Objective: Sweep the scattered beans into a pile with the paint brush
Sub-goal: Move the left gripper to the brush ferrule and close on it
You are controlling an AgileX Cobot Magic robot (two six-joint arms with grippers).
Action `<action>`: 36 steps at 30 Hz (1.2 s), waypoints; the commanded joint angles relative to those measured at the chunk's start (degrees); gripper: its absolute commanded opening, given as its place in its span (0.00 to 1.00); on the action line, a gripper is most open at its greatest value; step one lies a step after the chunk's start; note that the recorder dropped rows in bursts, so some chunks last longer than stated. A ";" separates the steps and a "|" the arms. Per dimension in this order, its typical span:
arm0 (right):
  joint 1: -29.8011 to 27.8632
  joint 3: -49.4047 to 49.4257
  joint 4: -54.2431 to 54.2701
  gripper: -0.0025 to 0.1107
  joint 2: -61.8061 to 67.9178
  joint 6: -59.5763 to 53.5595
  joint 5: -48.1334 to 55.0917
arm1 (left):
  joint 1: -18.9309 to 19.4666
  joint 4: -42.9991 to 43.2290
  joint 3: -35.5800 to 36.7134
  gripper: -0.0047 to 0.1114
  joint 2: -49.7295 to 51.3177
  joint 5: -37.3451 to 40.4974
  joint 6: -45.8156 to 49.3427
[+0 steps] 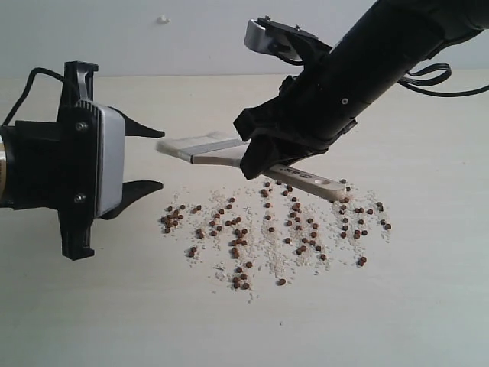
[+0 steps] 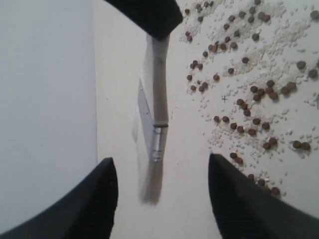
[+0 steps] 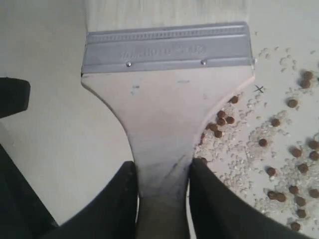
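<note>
My right gripper (image 1: 263,162) (image 3: 162,172) is shut on the wooden handle of the paint brush (image 1: 206,150) (image 3: 167,94), which is held above the table with its cream bristles pointing left. Its handle end with a hole (image 1: 319,183) sticks out over the beans. Reddish-brown beans (image 1: 267,225) (image 2: 249,94) (image 3: 279,154) lie scattered with whitish crumbs across the middle of the table, with no heaped pile in view. My left gripper (image 1: 149,159) (image 2: 162,189) hangs open just left of the bristles, holding nothing. The left wrist view shows the brush (image 2: 158,104) edge-on.
The pale table (image 1: 367,321) ends at a light wall (image 1: 153,38) behind. My right arm (image 1: 382,53) reaches in from the upper right, above the beans. A black cable (image 1: 428,76) trails at the right.
</note>
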 commanded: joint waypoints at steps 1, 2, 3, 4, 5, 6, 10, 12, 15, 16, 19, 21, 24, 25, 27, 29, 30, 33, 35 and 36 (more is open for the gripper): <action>-0.39 -0.11 0.93 0.02 -0.16 -1.56 1.00 | -1.62 -1.66 -0.57 0.50 3.27 0.43 0.78; -0.39 -0.11 0.93 0.02 -0.16 -2.17 1.36 | -1.71 -1.99 -0.91 0.50 3.79 0.84 0.94; -0.39 -0.11 0.93 0.02 -0.16 -2.31 1.37 | -1.71 -4.38 -1.72 0.50 4.82 0.84 0.94; -0.39 -0.11 0.71 0.02 -0.16 -2.30 1.37 | -1.71 -5.31 -2.26 0.50 5.07 0.84 0.94; -0.39 -0.11 0.71 0.02 -0.16 -2.30 1.37 | -1.71 -6.18 -3.13 0.50 5.55 0.73 0.94; -0.39 -0.11 0.60 0.02 -0.16 -2.30 1.86 | -1.71 -6.18 -3.98 0.50 6.32 0.73 0.94; -0.39 -0.11 0.49 0.02 -0.16 -2.30 2.33 | -1.71 -6.18 -6.01 0.50 9.91 0.49 1.08; -0.39 -0.11 0.49 0.02 -0.16 -2.30 2.45 | -1.71 -6.18 -6.87 0.50 12.52 0.05 1.08; -0.39 -0.11 0.49 0.02 -0.16 -2.30 2.45 | -1.71 -7.36 -8.21 0.49 14.65 0.05 1.08; -0.39 -0.11 0.49 0.02 -0.16 -2.30 2.56 | -1.71 -7.58 -8.81 0.49 15.24 -0.06 1.08; -0.39 -0.11 0.49 0.02 -0.16 -2.30 2.67 | -1.71 -7.82 -9.96 0.49 16.26 -0.36 1.08; -0.39 -0.11 0.63 0.02 -0.16 -2.30 2.66 | -1.71 -7.95 -10.63 0.49 16.98 -0.86 1.08; -0.39 -0.11 0.63 0.02 -0.16 -2.30 2.66 | -1.71 -8.39 -11.49 0.49 19.10 -1.99 1.08; -0.39 -0.11 0.63 0.02 -0.16 -2.30 2.66 | -1.71 -8.50 -11.49 0.49 19.42 -2.60 1.08; -0.39 -0.11 0.52 0.02 -0.16 -2.30 2.66 | -1.71 -9.73 -11.49 0.49 19.79 -2.96 1.08; -0.39 0.01 0.52 0.02 -0.16 -2.30 2.66 | -1.71 -10.65 -11.49 0.47 19.79 -3.06 1.29; -0.39 0.01 0.52 0.02 -0.16 -2.30 2.66 | -1.71 -10.71 -11.70 0.42 19.79 -3.06 1.52; -0.39 0.01 0.52 0.02 -0.16 -2.30 2.66 | -1.71 -10.71 -11.70 0.31 19.79 -3.37 1.52; -0.39 0.01 0.52 0.02 -0.16 -2.30 2.66 | -1.71 -10.71 -11.70 0.26 19.79 -3.37 1.52; -0.39 0.01 0.52 0.02 -0.16 -2.19 2.66 | -1.71 -10.71 -11.70 0.24 19.79 -3.37 1.52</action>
